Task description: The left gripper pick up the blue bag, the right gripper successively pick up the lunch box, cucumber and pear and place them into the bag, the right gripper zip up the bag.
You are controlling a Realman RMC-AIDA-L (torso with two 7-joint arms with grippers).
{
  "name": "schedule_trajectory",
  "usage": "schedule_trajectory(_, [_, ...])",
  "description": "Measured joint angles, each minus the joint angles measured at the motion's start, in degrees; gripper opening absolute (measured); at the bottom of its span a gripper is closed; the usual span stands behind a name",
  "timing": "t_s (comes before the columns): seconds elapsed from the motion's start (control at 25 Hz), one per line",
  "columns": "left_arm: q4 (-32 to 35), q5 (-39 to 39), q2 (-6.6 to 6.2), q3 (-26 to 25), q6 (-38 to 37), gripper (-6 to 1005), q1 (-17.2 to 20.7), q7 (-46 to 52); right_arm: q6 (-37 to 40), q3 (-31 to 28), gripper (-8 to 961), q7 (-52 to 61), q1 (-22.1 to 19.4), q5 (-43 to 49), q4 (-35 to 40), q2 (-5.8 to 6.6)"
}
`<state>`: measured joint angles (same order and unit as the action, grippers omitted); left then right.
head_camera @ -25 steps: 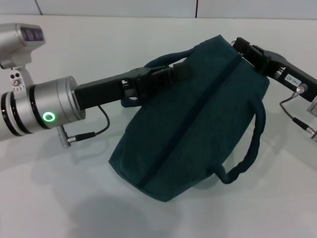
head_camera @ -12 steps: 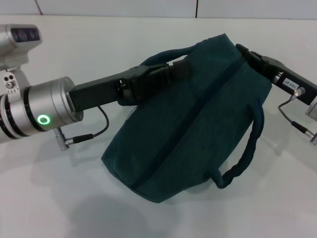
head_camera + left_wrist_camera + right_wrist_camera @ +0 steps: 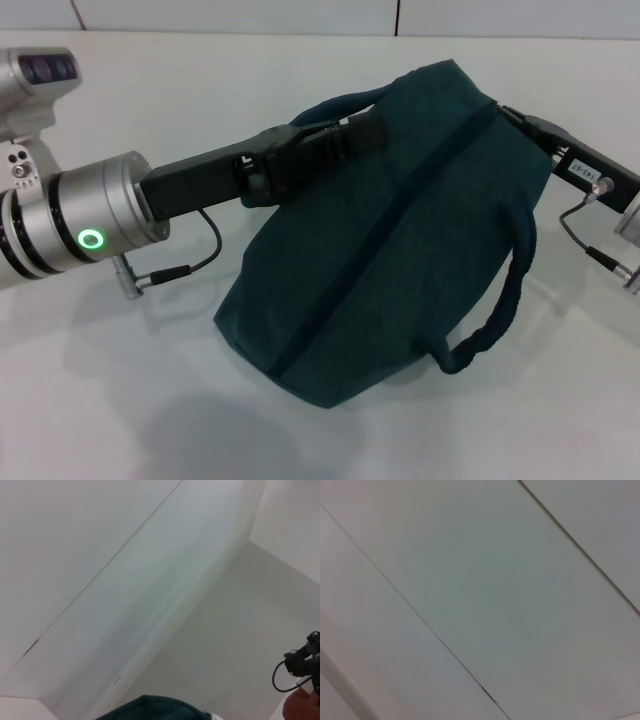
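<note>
Closing step: left pincer (image 3: 350, 140) clamps a handle of the blue bag (image 3: 400, 240) mid-surface; right pincer (image 3: 520, 120), at its zipper end, fingers hidden, is about to let go.

You're looking at a bare test room or lab, not a home. The surface (image 3: 330, 440) is plain white with nothing domestic on it. Behind it, at the far side, stands a pale wall (image 3: 250, 14) of flat panels split by thin dark seams. Both wrist views show more blank grey-white panels, the left one also the bag's edge and the other gripper.
</note>
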<state>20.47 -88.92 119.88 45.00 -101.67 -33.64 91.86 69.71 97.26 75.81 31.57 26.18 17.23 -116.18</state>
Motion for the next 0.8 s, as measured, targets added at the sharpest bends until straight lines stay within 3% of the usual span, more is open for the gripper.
schedule_trajectory(0.28, [-0.51, 0.00, 0.04, -0.02, 1.80, 54, -1.15, -0.01, 0.77, -0.20, 65, 1.89, -0.17, 0.04, -0.20, 0.37])
schedule_trajectory(0.68, [-2.85, 1.50, 0.11, -0.01, 5.96, 47, -2.35, 0.31, 4.51, -2.74, 425, 1.20, -3.76, 0.51, -0.36, 3.17])
schedule_trajectory(0.8, [-5.46, 1.51, 0.32, 0.00, 9.67, 48, -5.07, -0.26, 6.15, -4.65, 531, 1.10, -5.88, 0.52, -0.64, 4.42])
